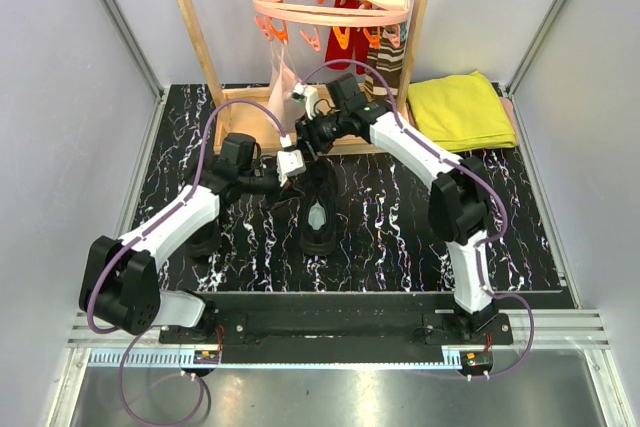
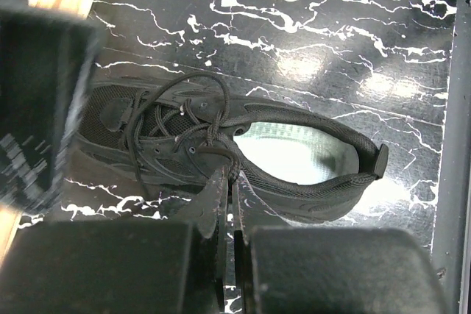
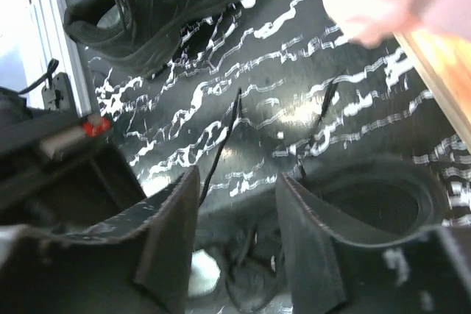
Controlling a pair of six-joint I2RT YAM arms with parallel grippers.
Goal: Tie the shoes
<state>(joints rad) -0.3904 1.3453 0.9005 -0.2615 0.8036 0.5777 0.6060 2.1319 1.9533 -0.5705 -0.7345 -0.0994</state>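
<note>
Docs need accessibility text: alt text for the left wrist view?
A black shoe sits on the black marbled table, laces loose, pale insole showing. The left gripper, shut, has its tips at the laces by the tongue; whether it pinches one is unclear.

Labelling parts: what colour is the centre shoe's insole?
Pale grey-white; the insole shows best in the left wrist view.

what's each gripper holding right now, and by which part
The left gripper is shut on a lace of the black shoe, pinching it by the top eyelets. The right gripper is open and holds nothing.
</note>
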